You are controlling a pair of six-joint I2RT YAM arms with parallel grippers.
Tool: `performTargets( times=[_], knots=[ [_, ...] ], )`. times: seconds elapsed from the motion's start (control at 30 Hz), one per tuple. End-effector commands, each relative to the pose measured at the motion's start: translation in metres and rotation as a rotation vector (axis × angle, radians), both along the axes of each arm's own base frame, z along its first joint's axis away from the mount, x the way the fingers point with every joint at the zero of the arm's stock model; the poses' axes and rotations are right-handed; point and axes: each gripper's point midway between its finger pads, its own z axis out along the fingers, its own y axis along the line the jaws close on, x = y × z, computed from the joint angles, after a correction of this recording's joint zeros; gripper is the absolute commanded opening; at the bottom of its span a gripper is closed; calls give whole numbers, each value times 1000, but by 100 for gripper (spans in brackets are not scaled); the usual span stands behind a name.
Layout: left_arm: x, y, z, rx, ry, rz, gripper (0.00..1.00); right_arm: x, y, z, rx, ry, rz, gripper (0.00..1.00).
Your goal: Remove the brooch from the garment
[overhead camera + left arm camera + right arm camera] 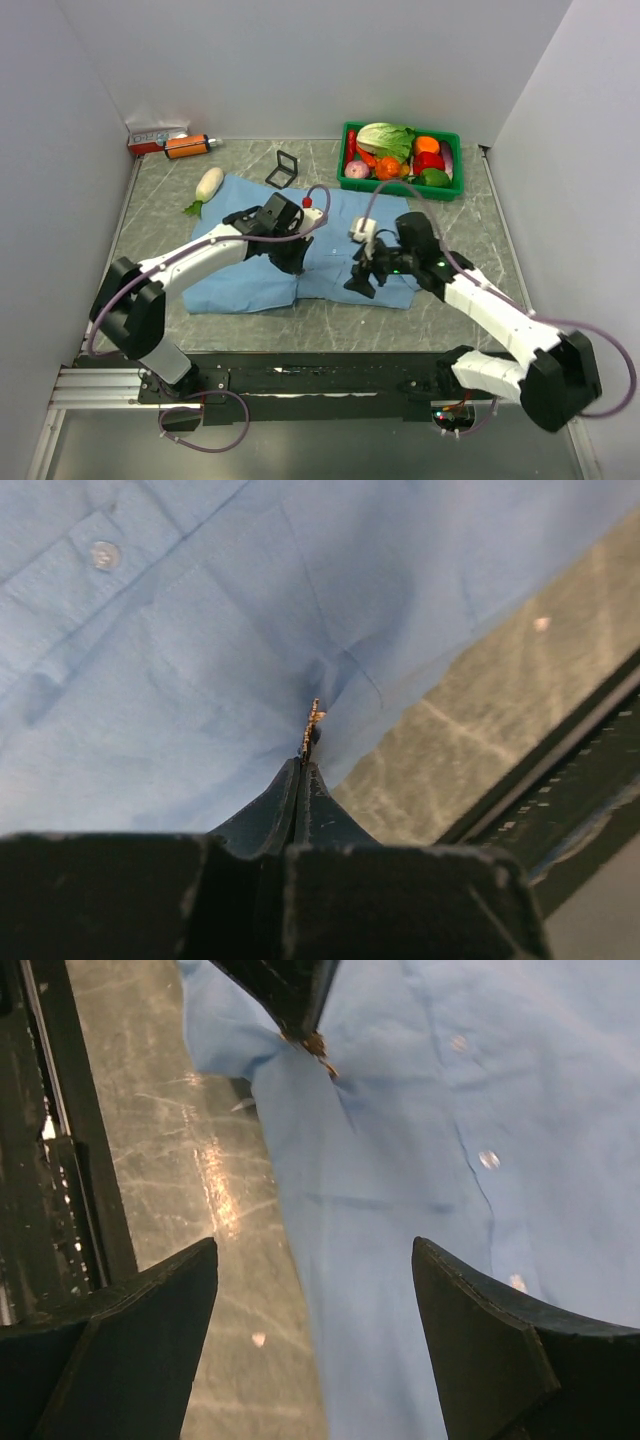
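The garment (245, 285) is a light blue shirt spread flat on the grey table, with white buttons (104, 555) showing. The brooch (313, 723) is a tiny coppery ornament at a puckered fold near the shirt's front edge. My left gripper (303, 763) is shut on the brooch, and the cloth is drawn up around it. In the right wrist view the brooch (318, 1048) sits at the tips of the left fingers (290, 995). My right gripper (315, 1245) hovers open over the garment (420, 1210) edge, a little in front of the brooch, with nothing between its fingers. From above, the left gripper (292, 263) and right gripper (362, 280) stand close together.
A green crate (400, 190) of vegetables stands at the back right. A white radish (207, 185) and a small black frame (284, 168) lie behind the shirt. An orange bottle (187, 146) and a box (155, 138) sit in the back left corner. A black rail (320, 375) runs along the near edge.
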Motion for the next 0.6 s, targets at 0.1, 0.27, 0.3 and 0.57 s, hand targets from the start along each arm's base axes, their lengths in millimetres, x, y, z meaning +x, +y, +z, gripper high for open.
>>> performTargets(
  times=[0.1,0.27,0.3,0.57],
  knots=[
    [-7,-26,47,-257,-21,18,1,15,55,-2,-39,-142,136,84],
    [-18,-17,55,-330,-54,9,1,24,71,-12,-81,-173,87,82],
    [-20,-16,56,-344,-49,8,1,23,74,-14,-89,-178,83,81],
    [-32,1,56,-405,-73,25,1,15,87,-23,-88,-141,74,49]
  ],
)
